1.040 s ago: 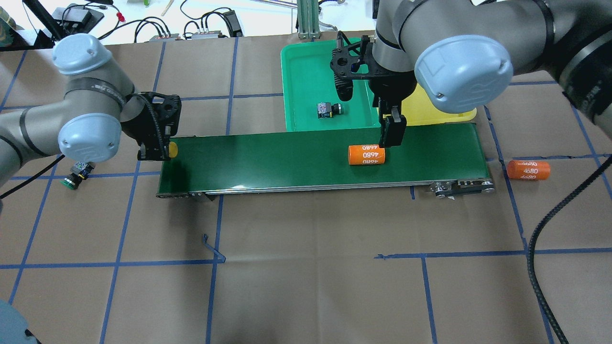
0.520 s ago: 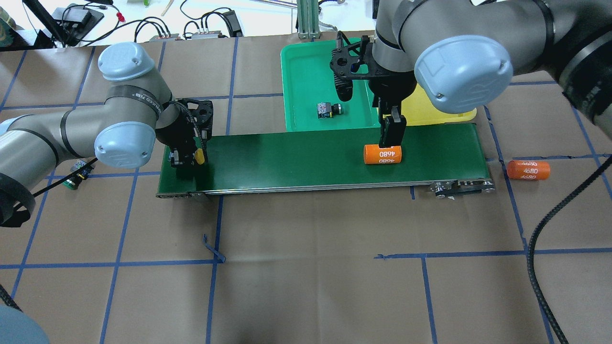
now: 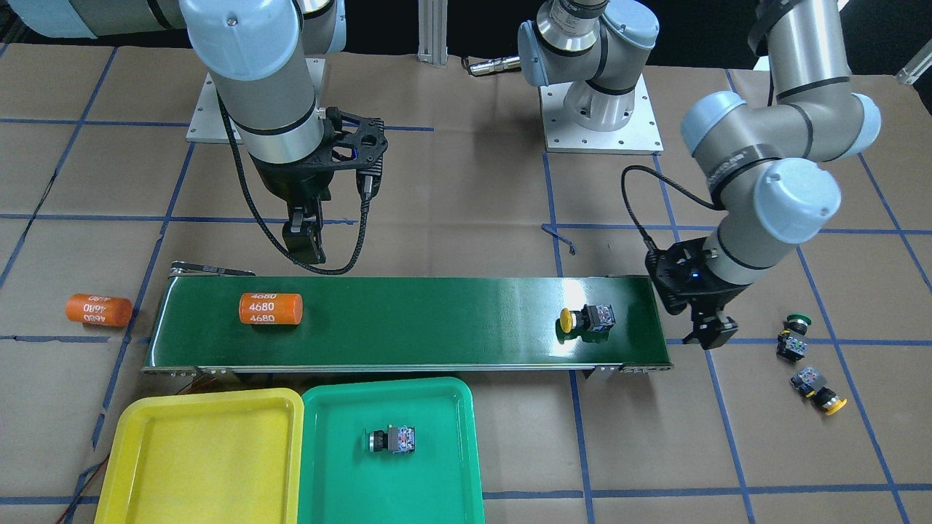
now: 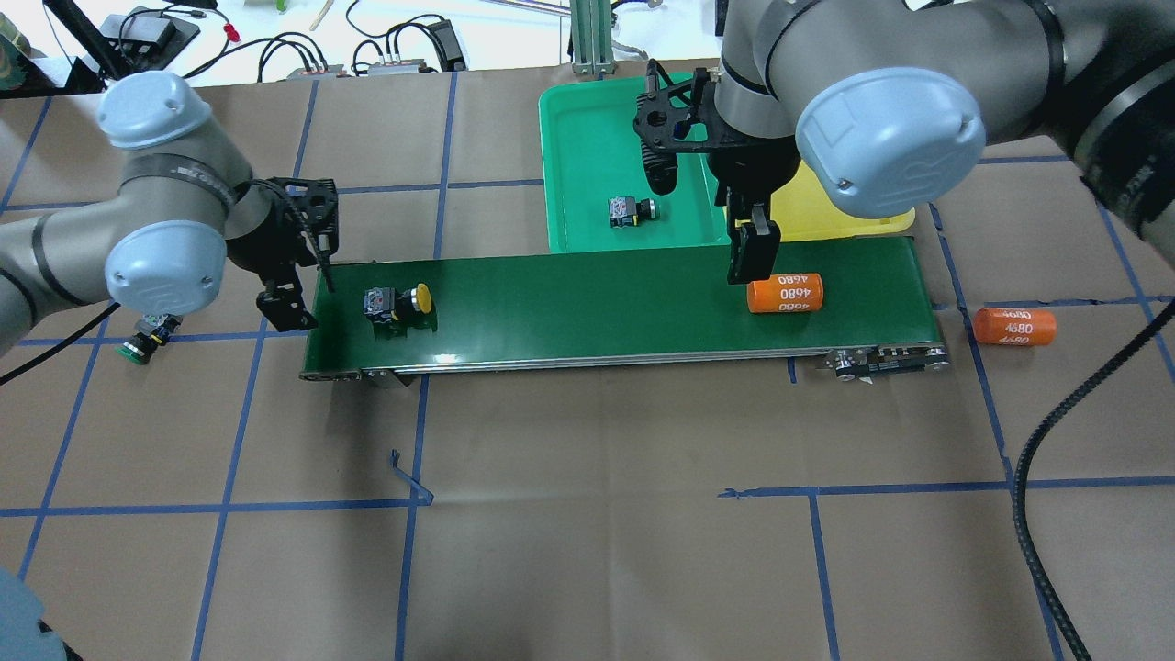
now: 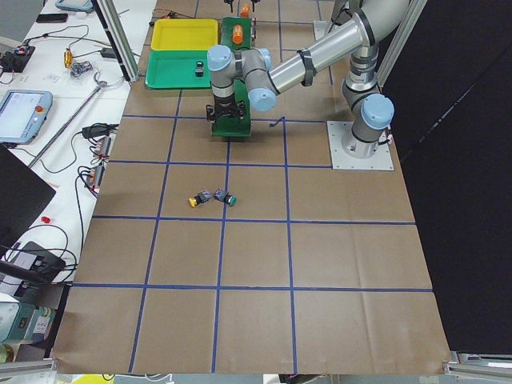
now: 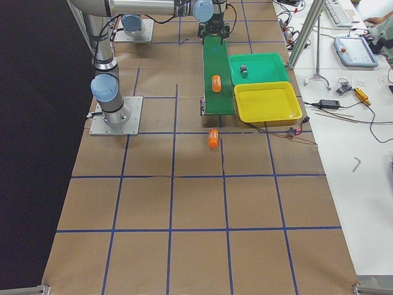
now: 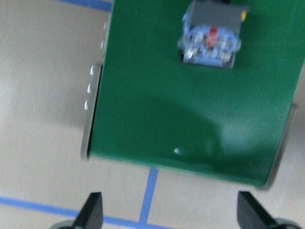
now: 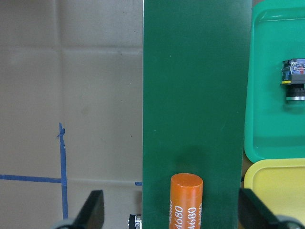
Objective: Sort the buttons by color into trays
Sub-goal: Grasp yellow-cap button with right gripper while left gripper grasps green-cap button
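Observation:
A yellow button (image 4: pixel 397 302) lies on its side near the left end of the conveyor belt (image 4: pixel 597 303); it also shows in the front view (image 3: pixel 586 321) and the left wrist view (image 7: pixel 212 36). My left gripper (image 4: pixel 286 308) hangs just off that belt end, open and empty. A dark-capped button (image 4: pixel 632 211) lies in the green tray (image 4: pixel 551 165). The yellow tray (image 3: pixel 204 451) holds nothing. A green button (image 3: pixel 795 336) and a yellow button (image 3: pixel 819 389) lie on the table beyond my left gripper (image 3: pixel 712 336). My right gripper (image 4: pixel 753 257) is open over the belt's far edge, empty.
An orange "4680" cylinder (image 4: pixel 785 293) lies on the belt just right of my right gripper; it also shows in the right wrist view (image 8: pixel 186 200). A second cylinder (image 4: pixel 1014 326) lies on the table past the belt's right end. Cables run along the table's far edge.
My left gripper let go of the yellow button on the belt and drew back left, off the belt end. The orange cylinder has moved right along the belt. My right arm stayed put.

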